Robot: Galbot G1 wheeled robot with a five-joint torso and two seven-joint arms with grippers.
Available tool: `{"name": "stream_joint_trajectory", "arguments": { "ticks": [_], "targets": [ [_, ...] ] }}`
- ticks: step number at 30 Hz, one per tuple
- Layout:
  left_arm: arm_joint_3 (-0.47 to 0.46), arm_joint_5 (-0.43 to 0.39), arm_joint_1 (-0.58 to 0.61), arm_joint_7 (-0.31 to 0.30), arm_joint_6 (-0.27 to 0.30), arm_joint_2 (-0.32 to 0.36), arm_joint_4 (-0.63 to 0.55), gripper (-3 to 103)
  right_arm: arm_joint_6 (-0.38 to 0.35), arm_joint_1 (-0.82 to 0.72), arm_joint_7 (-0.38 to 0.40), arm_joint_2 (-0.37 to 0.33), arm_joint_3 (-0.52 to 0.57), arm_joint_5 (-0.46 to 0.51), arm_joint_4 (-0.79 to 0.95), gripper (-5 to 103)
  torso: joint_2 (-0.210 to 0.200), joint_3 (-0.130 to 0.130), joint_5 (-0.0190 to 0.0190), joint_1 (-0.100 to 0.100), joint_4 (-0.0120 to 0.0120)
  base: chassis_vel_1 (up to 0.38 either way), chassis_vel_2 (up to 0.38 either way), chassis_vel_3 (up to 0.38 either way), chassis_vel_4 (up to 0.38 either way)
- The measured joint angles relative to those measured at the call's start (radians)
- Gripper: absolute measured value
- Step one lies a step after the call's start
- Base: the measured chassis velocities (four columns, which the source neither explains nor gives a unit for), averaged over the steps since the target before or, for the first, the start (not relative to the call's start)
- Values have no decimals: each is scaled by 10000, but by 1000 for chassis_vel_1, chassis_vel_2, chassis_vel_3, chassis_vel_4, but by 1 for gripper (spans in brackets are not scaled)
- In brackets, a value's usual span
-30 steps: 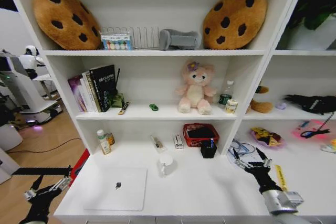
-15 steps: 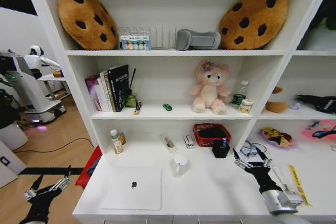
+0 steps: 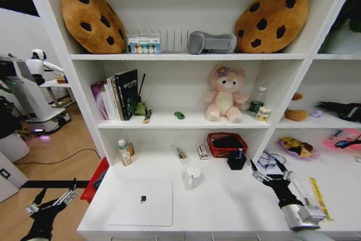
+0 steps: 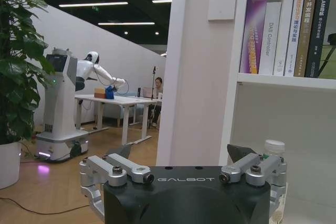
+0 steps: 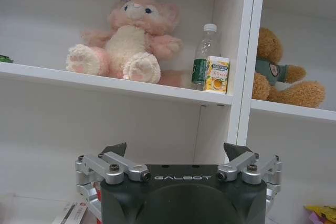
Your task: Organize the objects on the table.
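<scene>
A silver laptop (image 3: pixel 141 202) lies with its lid shut at the front left of the white table (image 3: pixel 225 210). Behind it stand a white mug (image 3: pixel 193 176) and a black pen holder (image 3: pixel 237 161) with a blue pen. A yellow strip (image 3: pixel 317 196) lies at the right. A tiny green toy (image 3: pixel 179 115) sits on the shelf above. My right gripper (image 3: pixel 265 166) (image 5: pixel 176 149) hovers open over the table's right part, right of the pen holder. My left gripper (image 3: pixel 55 193) (image 4: pixel 181 153) hangs open off the table's left end, above the floor.
A red basket (image 3: pixel 227 144), a small bottle (image 3: pixel 122 152) and small items (image 3: pixel 180 153) line the back of the table. Books (image 3: pixel 119 94), a pink plush (image 3: pixel 224 94) and cookie cushions (image 3: pixel 90 20) fill the shelves. Another robot (image 3: pixel 31 91) stands far left.
The camera turned a second ago, so the whole picture slid right; it has held still for the last half second. Nothing on the table moved and both grippers stay open.
</scene>
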Motion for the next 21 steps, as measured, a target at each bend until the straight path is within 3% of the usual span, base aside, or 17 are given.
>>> {"name": "stream_joint_trajectory", "arguments": {
  "ticks": [10, 21],
  "targets": [
    [0, 0, 0, -1, 0, 0, 0, 100, 0, -1, 0, 0, 0, 0, 0, 100, 1, 0, -3, -1, -1, 115, -117, -119, 114],
    [0, 0, 0, -1, 0, 0, 0, 100, 0, 1, -1, 0, -1, 0, -1, 100, 1, 0, 3, -2, 0, 253, -253, -260, 263]
  ]
}}
